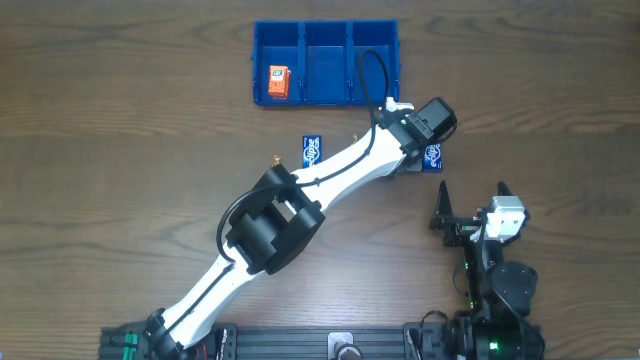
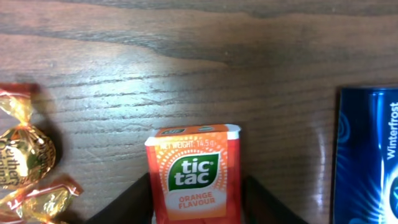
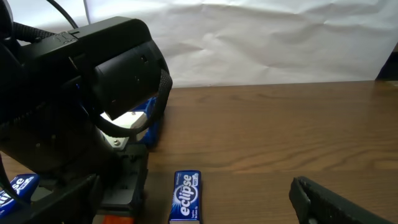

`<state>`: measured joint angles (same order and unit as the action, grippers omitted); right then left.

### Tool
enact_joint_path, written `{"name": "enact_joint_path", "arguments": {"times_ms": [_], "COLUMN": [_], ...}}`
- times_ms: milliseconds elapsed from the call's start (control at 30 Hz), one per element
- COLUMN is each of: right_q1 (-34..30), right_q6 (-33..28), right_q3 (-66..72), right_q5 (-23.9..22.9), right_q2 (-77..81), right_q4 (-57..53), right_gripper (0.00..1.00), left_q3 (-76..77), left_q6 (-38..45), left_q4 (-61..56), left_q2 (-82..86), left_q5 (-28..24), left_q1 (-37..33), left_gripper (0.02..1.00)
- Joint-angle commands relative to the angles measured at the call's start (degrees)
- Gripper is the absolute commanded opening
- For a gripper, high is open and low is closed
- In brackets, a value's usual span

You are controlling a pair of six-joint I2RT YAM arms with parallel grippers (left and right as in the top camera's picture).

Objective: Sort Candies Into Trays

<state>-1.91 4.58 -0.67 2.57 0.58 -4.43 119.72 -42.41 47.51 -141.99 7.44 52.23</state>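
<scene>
My left arm reaches across the table, and its gripper sits low over the wood below the blue three-compartment tray. In the left wrist view the left gripper is shut on an orange candy box, one finger against each long side. Another orange box lies in the tray's left compartment. Two gold-wrapped candies lie beside the held box, and a blue gum pack lies on its other side. My right gripper stands open near the front right, holding nothing.
One blue gum pack lies left of the left arm and another right beside the left gripper, also visible as the blue gum pack in the right wrist view. The tray's middle and right compartments hold nothing.
</scene>
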Motion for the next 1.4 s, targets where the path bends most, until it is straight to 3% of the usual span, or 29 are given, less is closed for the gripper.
{"name": "enact_joint_path", "arguments": {"times_ms": [33,367,633,900,1100,1400], "right_q1": [0.28,0.28,0.28,0.28,0.28,0.28], "right_q6": [0.68,0.70,0.70,0.68,0.70,0.70], "right_q3": [0.20,0.20,0.20,0.20,0.20,0.20], "right_q5": [-0.35,-0.35,-0.33,-0.35,-0.33,-0.35], "right_q2": [-0.35,-0.35,-0.35,-0.35,-0.35,-0.35], "right_q4": [-0.28,-0.28,-0.28,-0.28,-0.31,-0.28], "right_gripper": [0.996,0.998,0.998,0.998,0.998,0.998], "left_q3": [0.87,8.70,11.67,10.64,9.57,9.53], "left_q6": [-0.24,1.86,11.93,19.54,25.38,25.75], "left_q4": [0.09,4.04,9.35,11.45,10.62,9.16], "left_q2": [-2.01,1.70,17.44,18.99,14.95,8.52], "left_q5": [0.15,3.26,6.93,3.56,3.02,0.20], "left_q1": [-0.17,-2.56,-15.47,-27.23,-28.98,-30.23], "left_gripper": [0.248,0.165,0.145,0.137,0.132,0.132]}}
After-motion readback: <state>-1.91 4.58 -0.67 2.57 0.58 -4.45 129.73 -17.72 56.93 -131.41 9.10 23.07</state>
